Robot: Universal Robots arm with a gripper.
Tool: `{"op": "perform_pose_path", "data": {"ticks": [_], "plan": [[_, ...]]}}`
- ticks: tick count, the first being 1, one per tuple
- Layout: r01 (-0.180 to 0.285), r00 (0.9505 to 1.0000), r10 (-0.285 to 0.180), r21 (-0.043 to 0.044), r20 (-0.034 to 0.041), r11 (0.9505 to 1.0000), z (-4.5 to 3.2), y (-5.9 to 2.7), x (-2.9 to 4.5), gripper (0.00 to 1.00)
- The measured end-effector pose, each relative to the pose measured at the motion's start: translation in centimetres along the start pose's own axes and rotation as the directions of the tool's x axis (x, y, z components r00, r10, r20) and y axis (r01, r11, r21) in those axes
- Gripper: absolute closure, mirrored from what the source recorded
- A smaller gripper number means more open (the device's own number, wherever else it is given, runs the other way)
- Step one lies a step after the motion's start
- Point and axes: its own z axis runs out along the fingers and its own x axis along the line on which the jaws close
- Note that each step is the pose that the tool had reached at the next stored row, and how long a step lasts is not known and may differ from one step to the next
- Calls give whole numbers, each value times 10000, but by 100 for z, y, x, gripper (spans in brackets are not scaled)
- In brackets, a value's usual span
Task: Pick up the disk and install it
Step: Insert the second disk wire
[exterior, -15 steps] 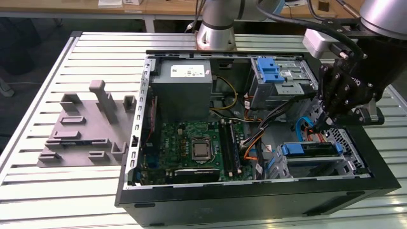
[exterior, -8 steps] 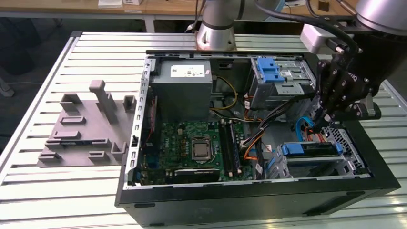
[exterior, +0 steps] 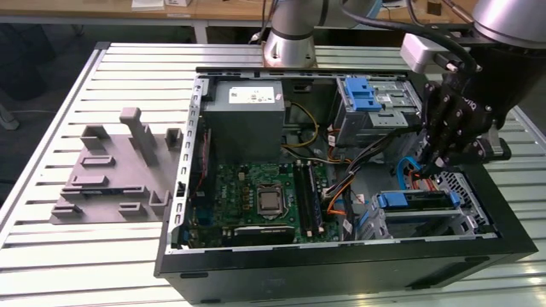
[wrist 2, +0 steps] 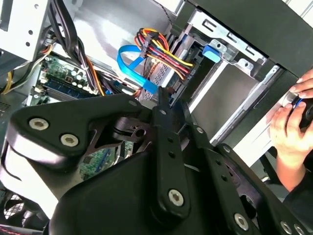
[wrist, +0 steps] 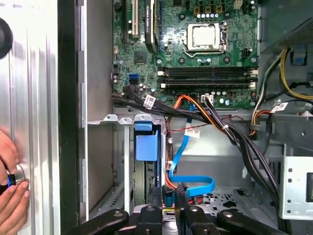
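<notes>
My tool (exterior: 436, 161) hovers just over the disk (exterior: 420, 200), which lies in the near-right bay (clenched or released, I can't tell). I'd press squarely, avoiding the blue cable (exterior: 403, 169).

Disk (exterior: 420, 199) sits inside case (exterior: 341, 252) (gripper (exterior: 442, 160) above)

open computer case (exterior: 183, 185), green motherboard (exterior: 256, 192), grey fixture (exterior: 115, 173)

A person's hand (wrist: 12, 188) is cut off at the first wrist view's edge.
</notes>
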Motion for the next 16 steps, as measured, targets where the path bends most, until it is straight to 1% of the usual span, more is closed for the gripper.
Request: {"op": "perform_pose_path", "data": {"ticks": [1, 5, 8, 12, 14, 15, 16], "plan": [[1, 10000, -1, 0, -31, 10000, 8, 0, -1, 75], [3, 9999, -3, -2, -117, 10000, 46, 1, -5, 75], [4, 9999, -4, -4, -157, 10000, 75, 2, -8, 75], [4, 9999, -4, -7, -169, 10000, 99, 3, -11, 75], [4, 9999, -4, -6, -167, 10000, 105, 3, -11, 76], [4, 9999, -4, -6, -159, 10000, 109, 3, -11, 84], [3, 9999, -4, -7, -139, 10000, 113, 3, -11, 84]]}}
